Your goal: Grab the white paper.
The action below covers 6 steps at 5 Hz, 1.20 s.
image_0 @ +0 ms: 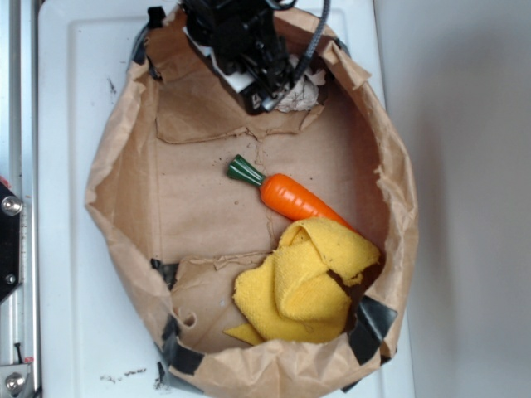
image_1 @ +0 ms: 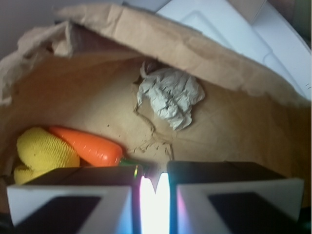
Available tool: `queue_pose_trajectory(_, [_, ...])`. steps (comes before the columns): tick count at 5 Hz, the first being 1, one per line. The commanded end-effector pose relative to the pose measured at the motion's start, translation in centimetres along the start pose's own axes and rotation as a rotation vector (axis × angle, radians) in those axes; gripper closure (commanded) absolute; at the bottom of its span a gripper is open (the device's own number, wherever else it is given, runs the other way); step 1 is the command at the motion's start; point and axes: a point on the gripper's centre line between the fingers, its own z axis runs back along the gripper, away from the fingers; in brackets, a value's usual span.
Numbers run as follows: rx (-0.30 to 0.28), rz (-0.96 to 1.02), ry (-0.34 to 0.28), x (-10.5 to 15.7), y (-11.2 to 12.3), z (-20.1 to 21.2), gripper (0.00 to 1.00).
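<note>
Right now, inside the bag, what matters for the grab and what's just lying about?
For the job:
- white paper, crumpled by the bag wall
- tool, not holding anything

Lying about:
- orange carrot
- yellow cloth
- brown paper bag holding it all

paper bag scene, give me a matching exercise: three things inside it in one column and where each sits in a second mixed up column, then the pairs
Things:
1. white paper
2. toy carrot
3. yellow cloth

Places, in the exterior view:
A. bottom right of the paper bag, bunched up
B. top of the bag, just beside the gripper
C. middle of the bag, lying diagonally, green end up-left

Pairs: 1-B, 2-C, 3-A
</note>
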Motion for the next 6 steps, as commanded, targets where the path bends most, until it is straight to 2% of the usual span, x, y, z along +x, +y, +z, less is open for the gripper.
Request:
queue_pose_trajectory(1, [0.071,-0.027,-0.179,0.9,0.9,0.7,0.00])
queue_pose_trajectory(2, [0.094,-0.019,-0.216,0.9,0.8,-1.4,0.00])
queue_pose_trajectory(3, [0.111,-0.006,-0.257,2.3,-0.3,-3.7,0.00])
queue_pose_trajectory(5, [0.139,0.039,-0.290,4.8,-2.1,-5.5,0.00])
queue_pose_trajectory(6, [0.146,0.045,-0.326,5.7,-2.2,-6.4,0.00])
